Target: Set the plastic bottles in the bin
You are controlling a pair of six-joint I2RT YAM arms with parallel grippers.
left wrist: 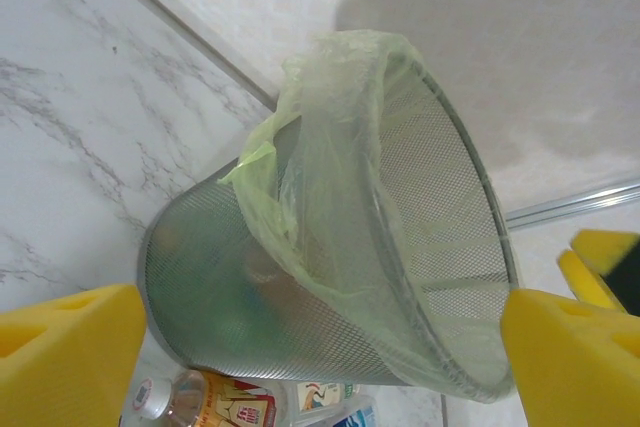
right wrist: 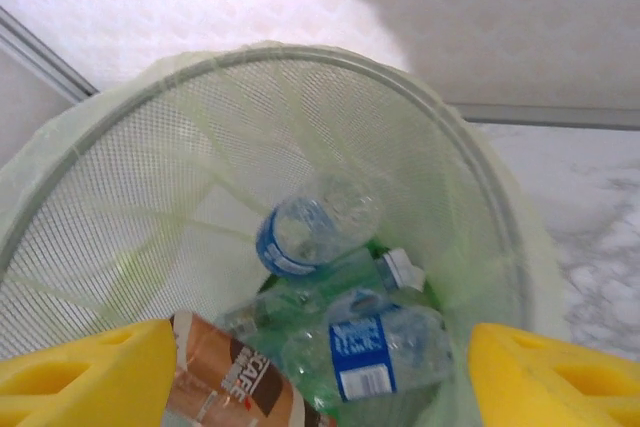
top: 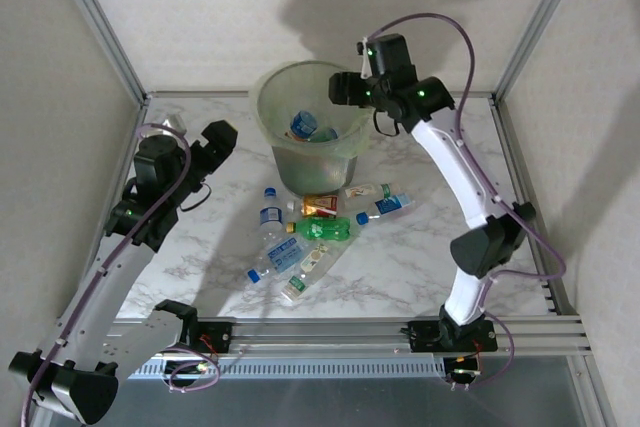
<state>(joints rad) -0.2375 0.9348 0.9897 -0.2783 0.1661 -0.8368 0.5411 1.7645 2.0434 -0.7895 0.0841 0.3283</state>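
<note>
1. Left gripper (top: 218, 135): jaws wide apart, empty, over table's (top: 420, 267) left side, facing bin (top: 300, 172).
2. Bin: upright at far centre; several bottles (right wrist: 385, 347) lie inside, blue and brown labels.
3. Other bottles (top: 300, 237): clustered on table, just in front of bin.
4. Right gripper (top: 345, 87): above bin's right rim, jaws apart, holding nothing.
</note>
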